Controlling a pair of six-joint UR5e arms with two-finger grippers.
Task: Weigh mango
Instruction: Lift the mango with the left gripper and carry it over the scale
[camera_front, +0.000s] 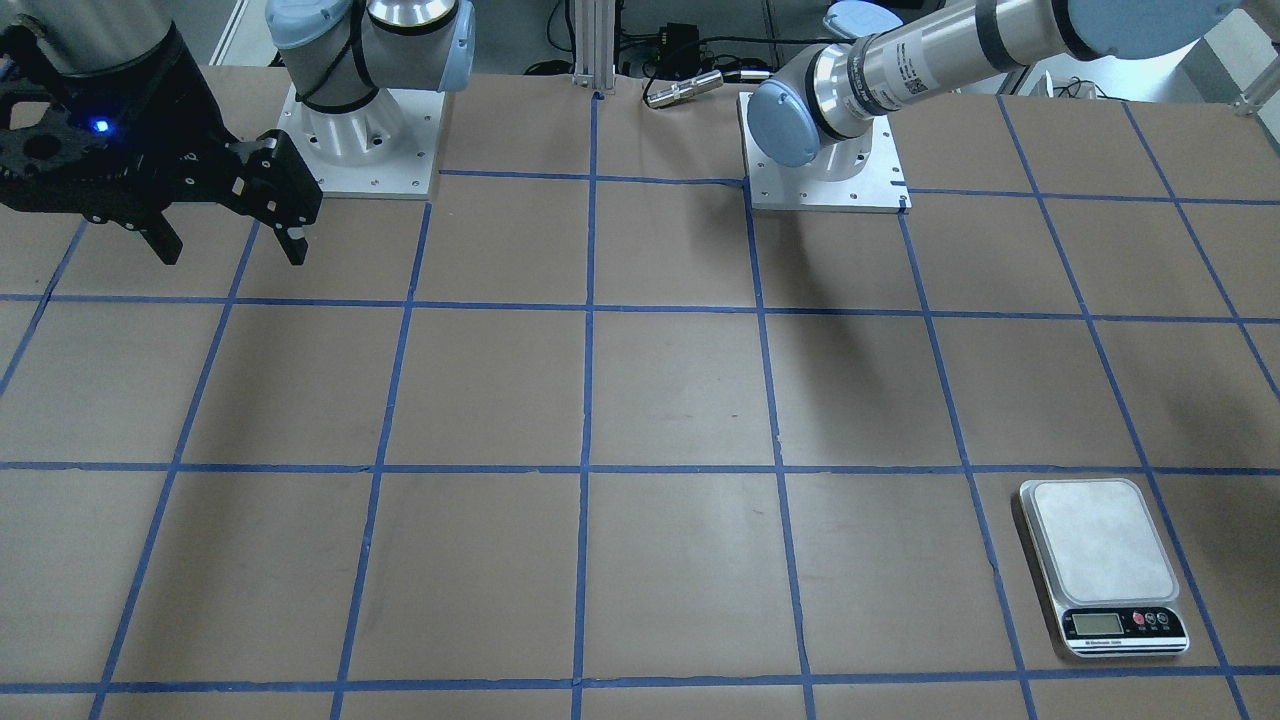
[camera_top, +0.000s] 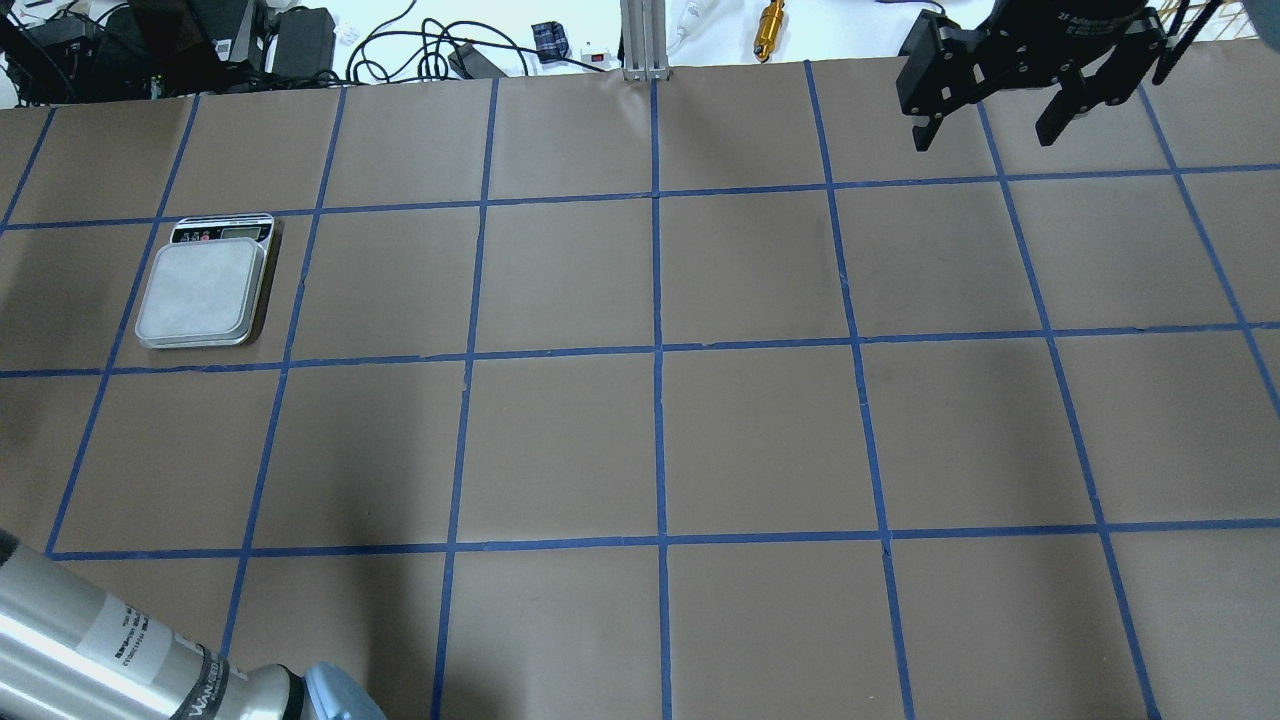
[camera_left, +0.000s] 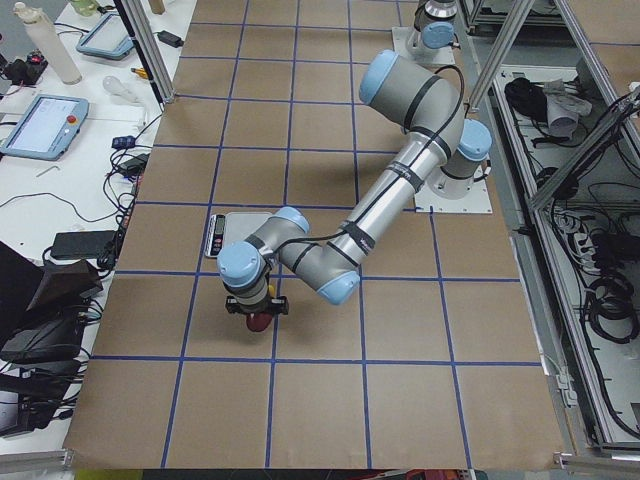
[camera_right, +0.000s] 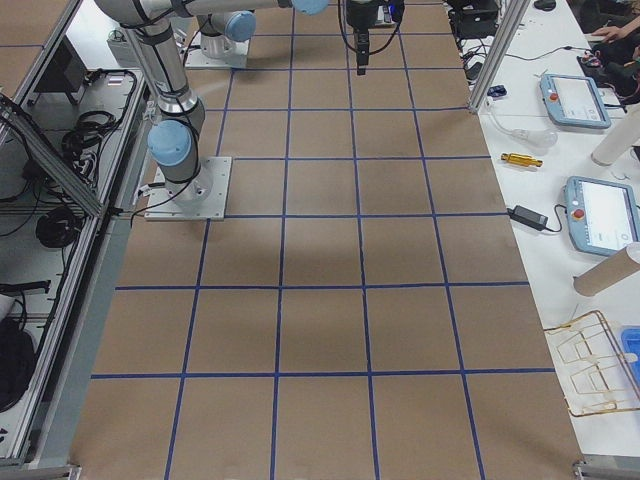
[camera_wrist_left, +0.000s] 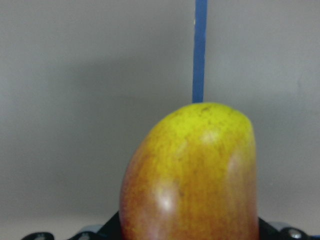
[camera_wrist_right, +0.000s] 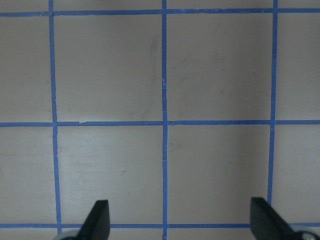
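- The mango sits between the fingers of my left gripper; it is clamped.
- My right gripper is spread, empty, far off.
- Risk: smooth round skin could slip mid-carry, or roll off the scale nearby.

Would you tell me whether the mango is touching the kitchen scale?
Apart. The exterior left view shows the mango across a blue grid line from the scale; overhead, its platform is bare.
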